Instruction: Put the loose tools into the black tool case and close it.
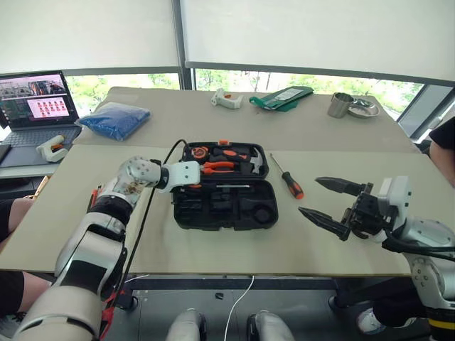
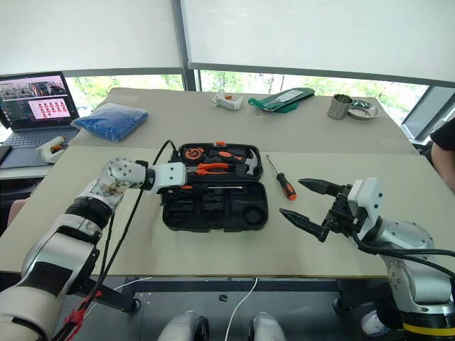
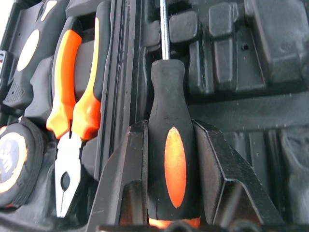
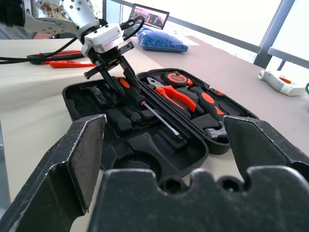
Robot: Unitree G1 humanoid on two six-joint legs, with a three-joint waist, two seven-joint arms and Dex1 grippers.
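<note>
The black tool case (image 1: pixel 234 213) lies open in the middle of the table, with pliers (image 1: pixel 219 167), a tape measure (image 1: pixel 200 151) and a hammer seated in its far half. My left gripper (image 3: pixel 170 124) hangs over the case's left end, shut on the handle of a black-and-orange screwdriver (image 3: pixel 166 159). The shaft (image 4: pixel 159 118) lies along the near half by the hinge. A second black-and-orange screwdriver (image 1: pixel 290 181) lies on the table just right of the case. Further orange tools (image 4: pixel 65 62) lie on the table left of the case. My right gripper (image 1: pixel 308 195) hovers open and empty to the case's right.
A laptop (image 1: pixel 35 106) and a blue bag (image 1: pixel 114 119) sit at the far left. Along the far edge are a white device (image 1: pixel 226 99), a green pouch (image 1: pixel 281 97) and a metal cup (image 1: pixel 340 104). A person (image 1: pixel 444 142) shows at the right edge.
</note>
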